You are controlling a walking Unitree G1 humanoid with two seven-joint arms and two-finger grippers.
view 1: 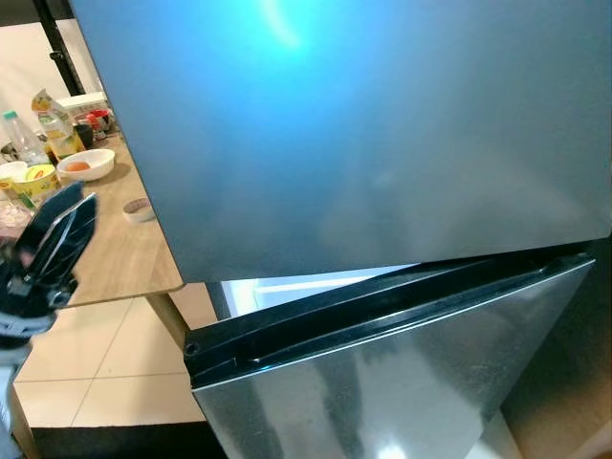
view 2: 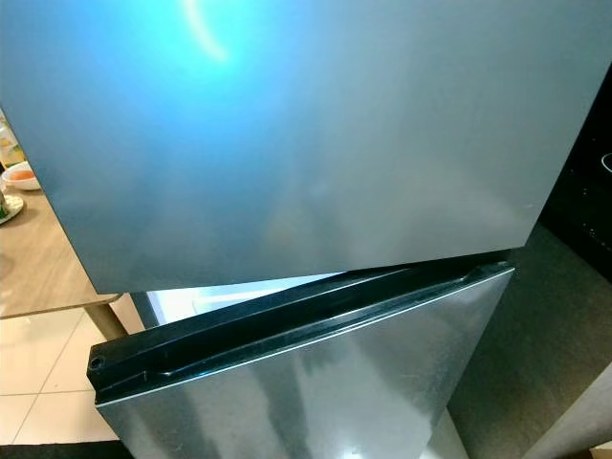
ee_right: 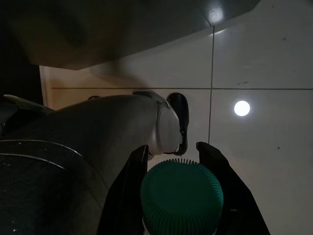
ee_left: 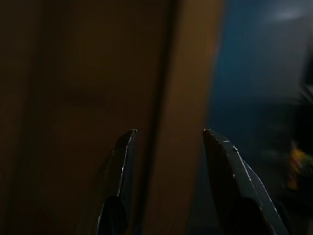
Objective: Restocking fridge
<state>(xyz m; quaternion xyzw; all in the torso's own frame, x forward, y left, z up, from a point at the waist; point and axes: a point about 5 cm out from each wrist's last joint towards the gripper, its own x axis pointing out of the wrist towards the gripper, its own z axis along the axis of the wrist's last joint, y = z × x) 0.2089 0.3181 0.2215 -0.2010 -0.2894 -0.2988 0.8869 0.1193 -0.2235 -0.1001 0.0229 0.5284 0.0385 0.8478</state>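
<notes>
Our right tool (ee_right: 172, 161) hangs low over the tiled floor (ee_right: 259, 58) and its two black fingers are closed on a bottle with a green ribbed cap (ee_right: 181, 196); the cap sits between the fingers, and we cannot see the rest of the bottle. In the same wrist view one of our feet (ee_right: 168, 128) stands on the pale tiles, and a round spot of light lies on the floor beside it. Our left tool (view 1: 59, 234) is raised at the left edge of the head view, above the wooden table (view 1: 120, 253), and its fingers (ee_left: 230, 171) are apart with nothing between them; its wrist view is very dark and shows a brown upright edge next to a bluish surface. Before us stands the fridge, very close. The upper door (view 1: 354, 134), grey with a blue reflection, is shut, and a bright strip of the lit inside (view 1: 287, 290) shows under it. The lower door (view 1: 402, 373) is steel with a black top edge, and it is swung open a little. On the table, well apart from the fridge, we see a white bowl (view 1: 86, 165) with something orange in it, a clear bottle (view 1: 21, 136), a small round lid (view 1: 139, 208) and other small packets, too small to tell.
</notes>
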